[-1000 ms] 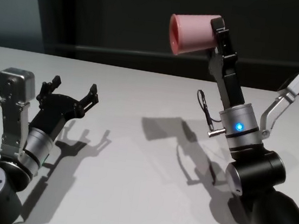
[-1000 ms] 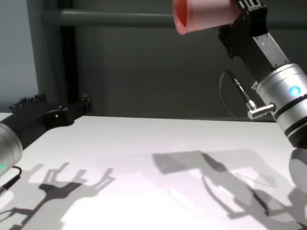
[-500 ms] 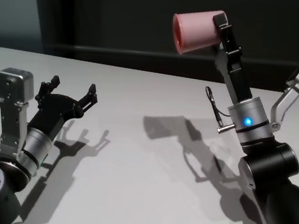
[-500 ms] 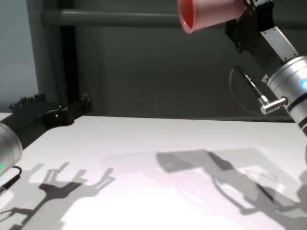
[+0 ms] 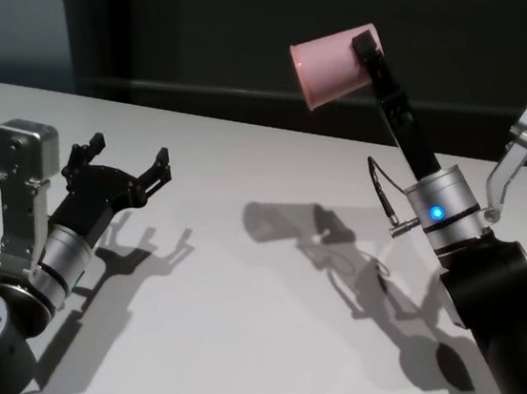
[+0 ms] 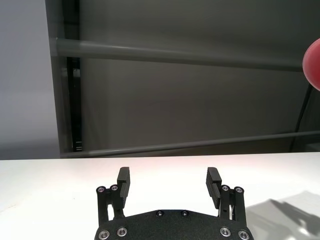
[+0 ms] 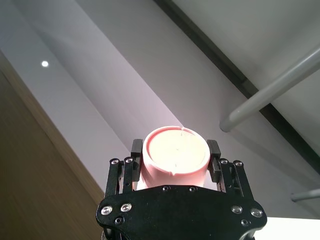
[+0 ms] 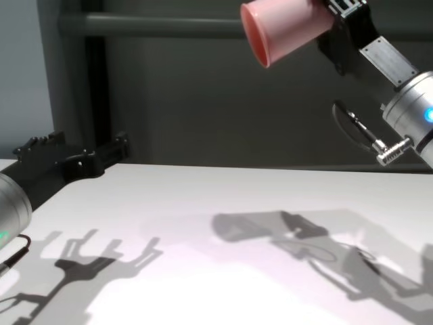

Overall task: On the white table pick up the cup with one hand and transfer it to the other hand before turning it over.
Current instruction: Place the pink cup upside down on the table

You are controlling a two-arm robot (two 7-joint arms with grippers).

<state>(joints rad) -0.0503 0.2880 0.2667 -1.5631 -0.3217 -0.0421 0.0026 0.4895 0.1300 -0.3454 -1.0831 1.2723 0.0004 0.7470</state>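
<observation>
Right gripper (image 5: 366,54) pinches the pink cup (image 5: 326,62) aloft, rim pointing toward the spread-fingered left gripper (image 5: 125,163), well apart above the white table (image 5: 226,346).

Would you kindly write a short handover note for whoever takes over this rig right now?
Right gripper: shut on the pink cup, held high above the white table near its base, tilted with the rim toward the robot's left and slightly down.
Left gripper: open and holding nothing, low over the table on the robot's left, apart from the cup.
Done: cup picked up.
Left: finish turning the cup over with the right gripper.
</observation>
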